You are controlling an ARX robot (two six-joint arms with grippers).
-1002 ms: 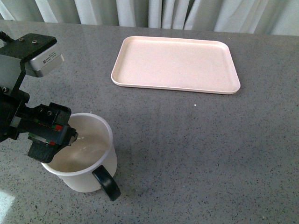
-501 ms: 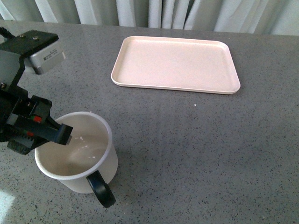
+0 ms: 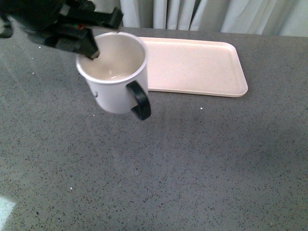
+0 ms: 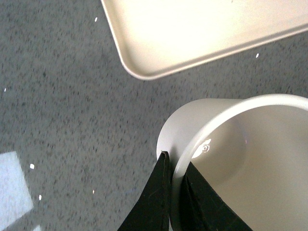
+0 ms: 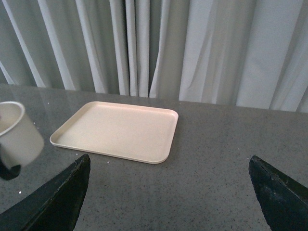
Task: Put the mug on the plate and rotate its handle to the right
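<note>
The left end effector point(image 4: 173, 168) pinches the rim of the mug point(image 3: 115, 82), one finger inside the wall and one outside. The mug hangs clear of the surface point(image 3: 192, 159), slightly tilted, just beside the left end of the plate point(image 3: 202, 62) and not yet over it. The handle point(image 3: 139, 100) faces away from the plate's far rim. Carry the mug over the plate's bare middle, level it, and lower it flat before letting go. The right end effector point(image 5: 168, 160) waits spread wide, well back from the plate

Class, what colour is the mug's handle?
The handle is glossy black; the front view shows it best.
</note>
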